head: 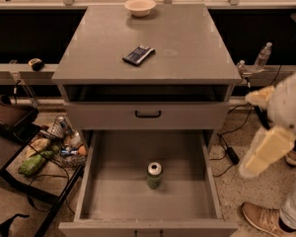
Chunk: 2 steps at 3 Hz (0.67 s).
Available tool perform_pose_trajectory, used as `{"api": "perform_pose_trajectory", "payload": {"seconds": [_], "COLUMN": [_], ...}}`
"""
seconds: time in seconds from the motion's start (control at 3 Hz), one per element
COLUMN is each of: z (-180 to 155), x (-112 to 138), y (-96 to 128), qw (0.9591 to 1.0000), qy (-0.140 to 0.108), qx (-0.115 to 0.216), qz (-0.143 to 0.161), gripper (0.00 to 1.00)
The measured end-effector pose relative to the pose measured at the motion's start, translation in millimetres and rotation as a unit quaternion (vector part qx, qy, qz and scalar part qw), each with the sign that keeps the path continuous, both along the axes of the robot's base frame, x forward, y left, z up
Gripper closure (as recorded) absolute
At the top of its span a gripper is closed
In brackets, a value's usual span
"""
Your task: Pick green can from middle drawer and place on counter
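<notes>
The green can [154, 175] stands upright on the floor of the open middle drawer [113, 191], near its centre, silver top up. The counter [187, 38] is the broad grey top of the cabinet above it. My arm's pale links hang at the right of the cabinet, outside the drawer. The gripper [250, 168] is at the lower end of the arm, level with the drawer's right wall and well apart from the can. It holds nothing that I can see.
A cream bowl [140, 6] and a dark flat packet [138, 55] lie on the counter. The shut drawer front with a black handle [148, 114] is above the open drawer. A clear bottle [262, 56] stands at the right. A side table with a basket of clutter [54, 142] is at the left. A person's shoe [264, 218] is at the lower right.
</notes>
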<state>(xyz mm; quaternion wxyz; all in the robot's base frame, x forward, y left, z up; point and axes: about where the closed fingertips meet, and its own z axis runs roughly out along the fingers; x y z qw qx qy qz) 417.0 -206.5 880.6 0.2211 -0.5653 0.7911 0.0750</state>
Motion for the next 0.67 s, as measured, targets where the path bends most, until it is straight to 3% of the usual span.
{"api": "perform_pose_trajectory", "payload": {"seconds": [0.33, 0.67], "z": [-75.1, -146.4], "x": [-23.0, -22.4], "y": [14.8, 26.9], "qw": [0.9957, 0.9723], "qy": [-0.001, -0.053], "qx": [0.092, 0.225], "qz": [0.005, -0.034], "gripper": [0.00, 0.00]}}
